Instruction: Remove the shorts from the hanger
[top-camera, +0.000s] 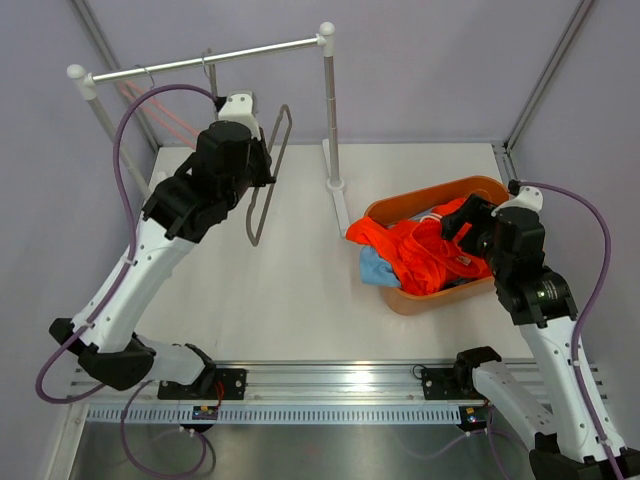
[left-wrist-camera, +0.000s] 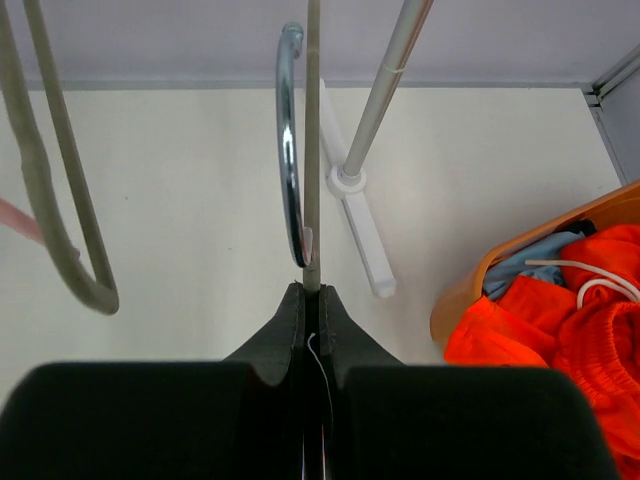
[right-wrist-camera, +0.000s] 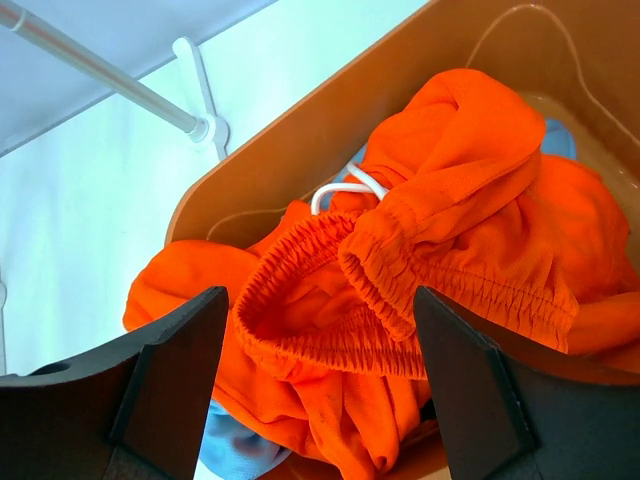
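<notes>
Tub (top-camera: 482, 186) on table (top-camera: 300, 300). Shorts (top-camera: 415, 250) piled in tub, some hanging over tub's left rim. Rack (top-camera: 330, 110) left of tub and behind it. Hanger (left-wrist-camera: 312, 150) farther left of tub, past rack post. Right gripper (right-wrist-camera: 320, 300) over tub, just above shorts. Left gripper (left-wrist-camera: 312, 295) far left of tub, at hanger.

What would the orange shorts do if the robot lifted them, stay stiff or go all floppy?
Probably floppy: the orange shorts lie crumpled in folds in the basket, so they would likely droop. They look thin, so probably light. The white drawstring might snag on the light blue shorts beneath.
</notes>
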